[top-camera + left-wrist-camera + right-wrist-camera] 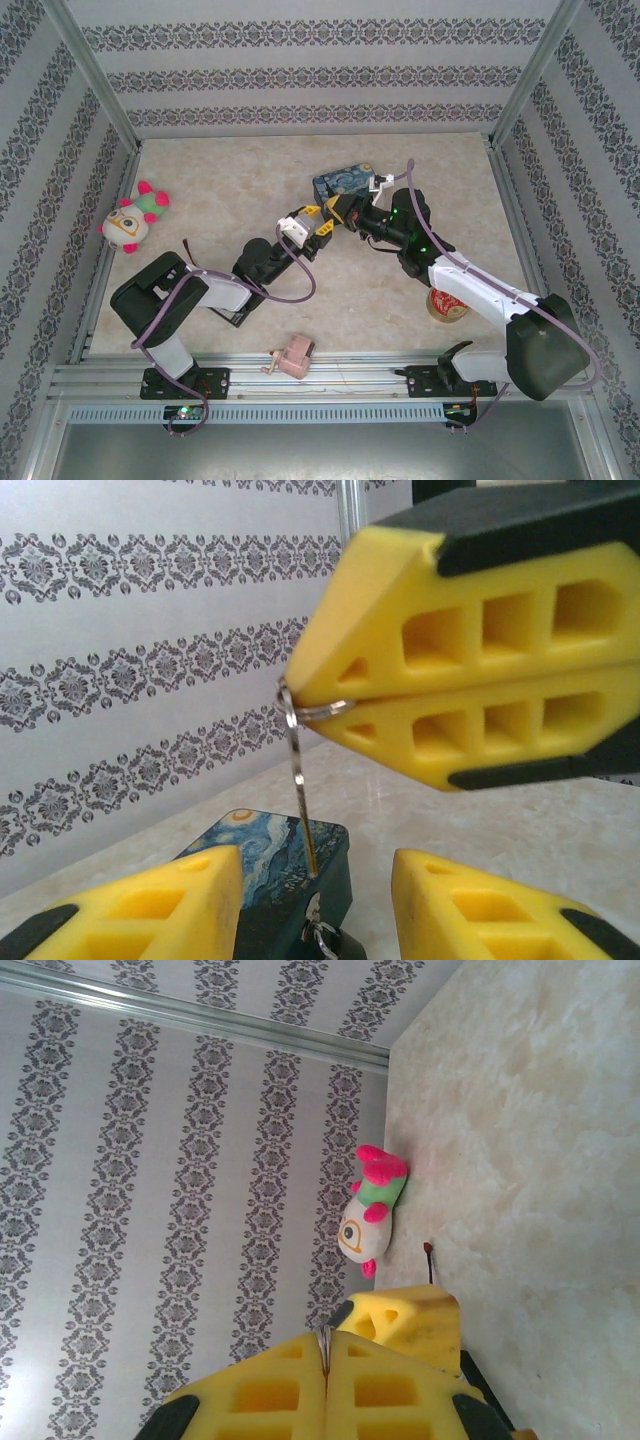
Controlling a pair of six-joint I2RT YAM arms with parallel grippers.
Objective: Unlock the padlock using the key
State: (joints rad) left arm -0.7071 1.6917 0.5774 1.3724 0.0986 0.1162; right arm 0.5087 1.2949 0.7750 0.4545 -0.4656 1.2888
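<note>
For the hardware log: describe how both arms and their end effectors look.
The left arm and right arm have white and black links, each trailed by a purplish cable. The left end effector and right end effector each carry two yellow wedge-shaped fingers with hollow pockets and black backing. Green lights glow on the right arm.

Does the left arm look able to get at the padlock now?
Probably yes: the padlock lies low between the parted fingers of the left pincer, nothing blocking; the key hanging from the shut right pincer dangles just above it.
</note>
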